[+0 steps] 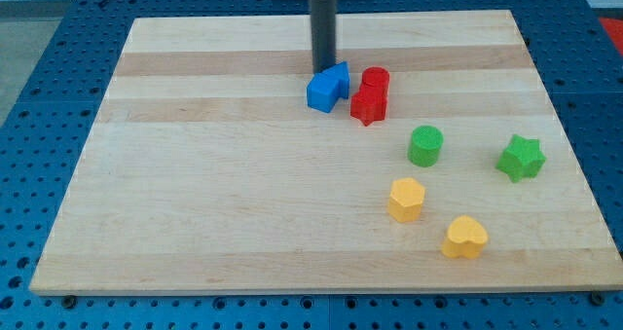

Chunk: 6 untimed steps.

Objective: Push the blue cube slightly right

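Note:
The blue cube (321,92) sits near the top middle of the wooden board (195,174), touching a second blue block (338,77) just above and to its right. My tip (322,69) is down on the board right above the blue cube, against the left side of the second blue block. A red cylinder (375,80) and a red star-like block (369,105) stand close to the right of the blue blocks.
A green cylinder (425,145) and a green star (521,158) lie at the right. Two yellow blocks, one hexagonal (407,199) and one heart-shaped (465,238), lie at the lower right. The board rests on a blue perforated table (39,96).

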Motion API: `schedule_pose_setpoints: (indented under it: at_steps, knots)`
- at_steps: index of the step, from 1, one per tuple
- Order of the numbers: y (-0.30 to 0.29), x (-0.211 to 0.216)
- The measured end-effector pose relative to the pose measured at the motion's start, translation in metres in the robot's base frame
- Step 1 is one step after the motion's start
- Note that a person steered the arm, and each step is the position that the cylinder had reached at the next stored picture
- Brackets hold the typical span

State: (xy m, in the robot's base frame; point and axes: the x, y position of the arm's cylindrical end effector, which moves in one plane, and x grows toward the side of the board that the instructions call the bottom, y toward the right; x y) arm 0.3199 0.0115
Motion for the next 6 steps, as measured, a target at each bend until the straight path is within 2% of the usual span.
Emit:
schedule_pose_setpoints:
  at_steps: [3, 4, 5, 6]
  knots:
    - [0.014, 0.005]
    - [-0.010, -0.016]
    - [-0.059, -0.021]
    - [-0.072, -0.005]
